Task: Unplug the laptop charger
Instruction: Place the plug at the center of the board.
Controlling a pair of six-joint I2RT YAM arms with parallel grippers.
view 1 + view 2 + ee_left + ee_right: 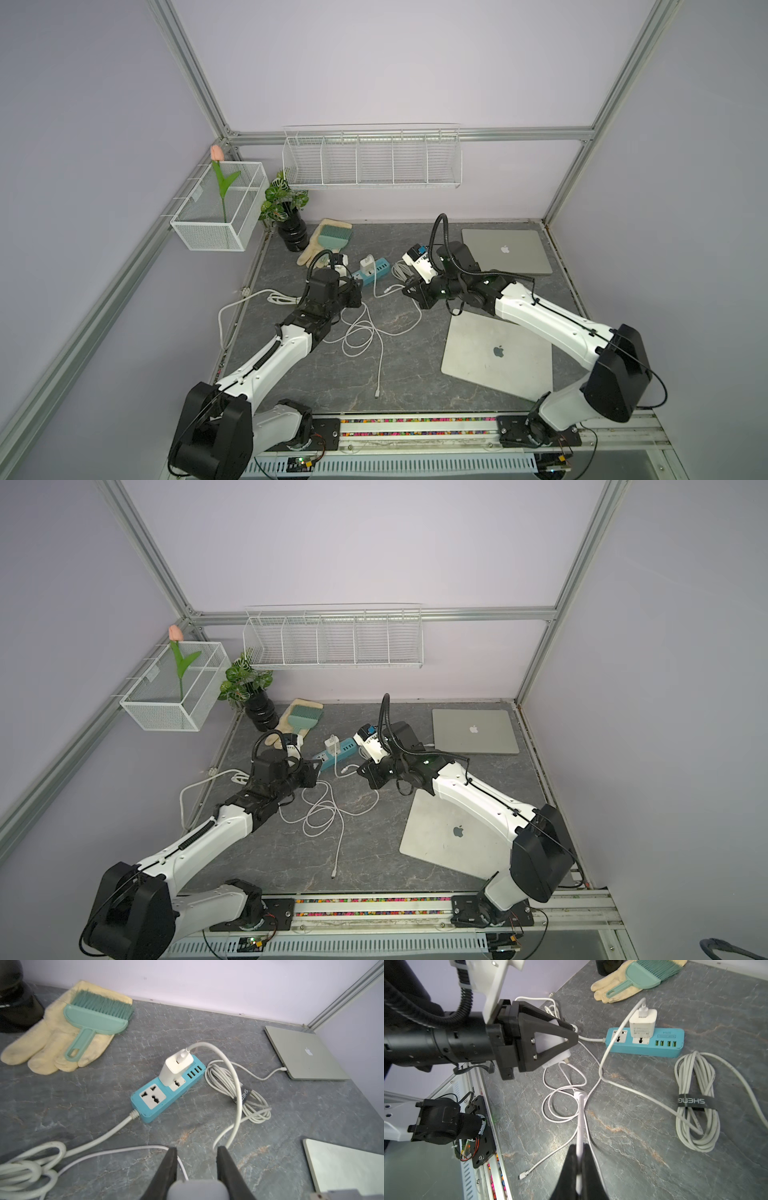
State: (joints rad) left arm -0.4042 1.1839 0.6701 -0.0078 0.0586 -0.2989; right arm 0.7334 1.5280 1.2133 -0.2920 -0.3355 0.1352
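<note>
Right wrist: left jaws clamp white charger brick [553, 1059], right jaws pinch thin white cable [579, 1118], over cable-strewn mid-tabletop [633, 1130].

Two grippers over the grey table [643, 1157], each closed on something white

At the lower middle of the frame, the right gripper [579, 1147] pinches a thin white cable [579, 1118]. At the left, the left gripper [575, 1033] clamps a white charger brick [554, 1057] with a metal pin showing under the black finger. The brick is apart from the blue power strip [660, 1048] at the upper right, where a small white adapter [642, 1024] stands plugged in. A tied grey cable bundle [695, 1084] lies at the right. The pinched cable perhaps belongs to the brick, but this is hard to see.
</note>
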